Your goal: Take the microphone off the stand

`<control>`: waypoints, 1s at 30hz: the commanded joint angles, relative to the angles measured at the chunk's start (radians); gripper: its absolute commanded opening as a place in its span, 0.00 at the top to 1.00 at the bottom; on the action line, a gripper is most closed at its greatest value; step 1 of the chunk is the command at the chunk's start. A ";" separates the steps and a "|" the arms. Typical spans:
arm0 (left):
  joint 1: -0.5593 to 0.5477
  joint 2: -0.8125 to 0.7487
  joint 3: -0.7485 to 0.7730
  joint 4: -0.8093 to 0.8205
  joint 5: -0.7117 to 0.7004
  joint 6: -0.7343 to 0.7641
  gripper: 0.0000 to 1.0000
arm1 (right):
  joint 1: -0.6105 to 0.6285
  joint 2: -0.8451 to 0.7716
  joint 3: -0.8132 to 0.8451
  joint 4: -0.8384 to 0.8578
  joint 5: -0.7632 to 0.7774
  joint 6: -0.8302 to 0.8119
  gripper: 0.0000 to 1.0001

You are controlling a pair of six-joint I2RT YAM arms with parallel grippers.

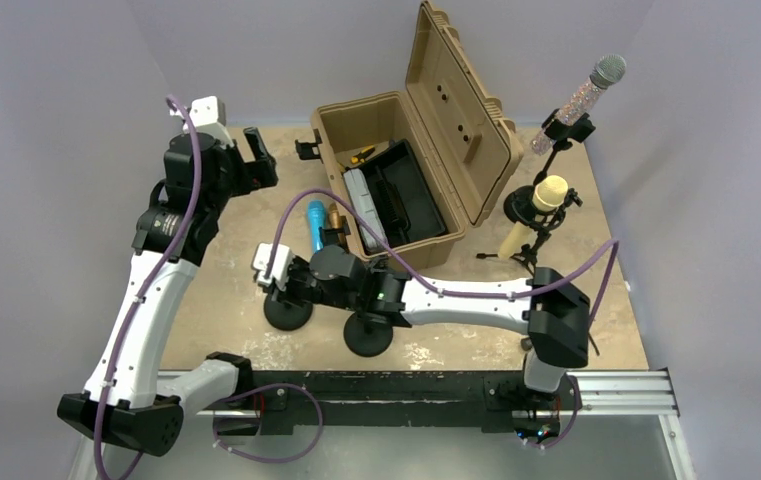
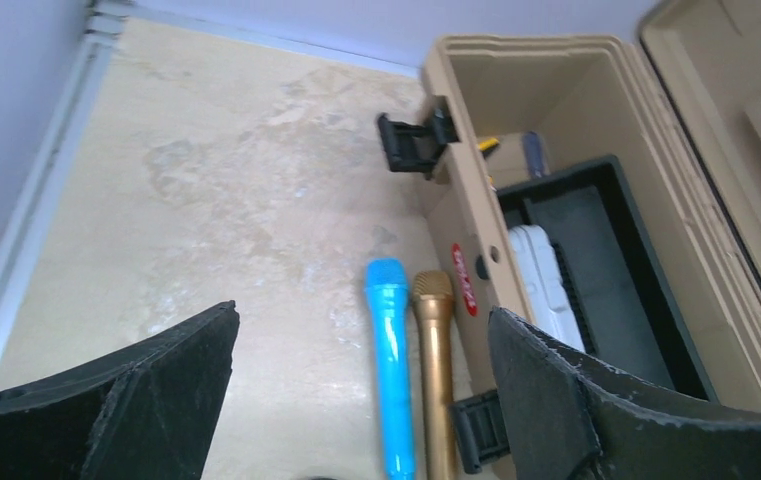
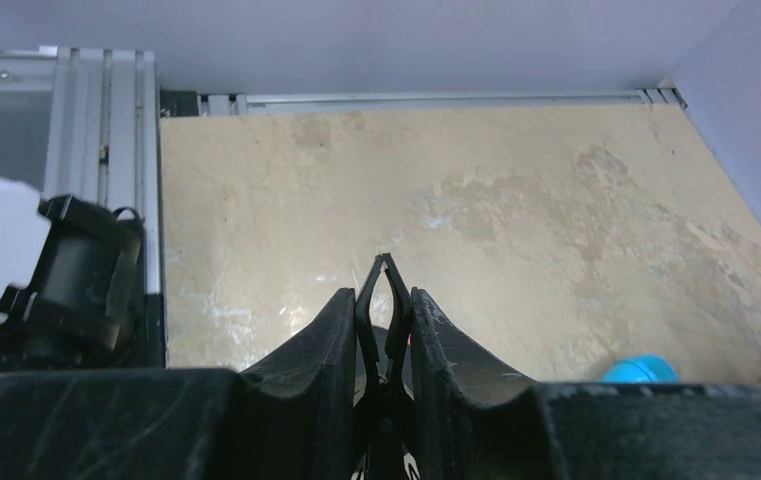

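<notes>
My right gripper (image 1: 274, 274) reaches left across the table and is shut on the thin black spring clip (image 3: 383, 285) of a short stand with a round black base (image 1: 288, 313); no microphone shows in that clip. A blue microphone (image 1: 315, 225) and a gold microphone (image 2: 437, 360) lie side by side on the table against the case. The blue one also shows in the left wrist view (image 2: 389, 360) and at the right wrist view's edge (image 3: 639, 368). My left gripper (image 1: 259, 160) is open and empty, high above the table at the back left.
An open tan case (image 1: 431, 120) holds a black tray (image 2: 616, 260) and a white item. A second round base (image 1: 368, 336) stands beside the first. At the right, a glitter microphone (image 1: 588, 92) and a cream microphone (image 1: 536, 215) sit in their stands.
</notes>
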 commanded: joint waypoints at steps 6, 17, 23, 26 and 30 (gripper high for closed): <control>0.030 -0.069 0.012 -0.026 -0.382 -0.119 0.00 | -0.040 0.128 0.221 0.137 0.107 -0.019 1.00; 0.104 -0.100 0.033 -0.112 -0.627 -0.247 0.00 | -0.144 0.202 0.350 0.131 0.072 -0.028 1.00; 0.105 -0.099 0.024 -0.097 -0.640 -0.222 0.00 | -0.192 0.322 0.504 0.069 0.046 -0.061 1.00; 0.105 -0.091 0.019 -0.090 -0.635 -0.213 0.00 | -0.223 0.378 0.584 0.021 0.020 -0.063 1.00; 0.110 -0.088 0.019 -0.093 -0.640 -0.210 0.00 | -0.256 0.407 0.618 0.023 0.012 -0.068 1.00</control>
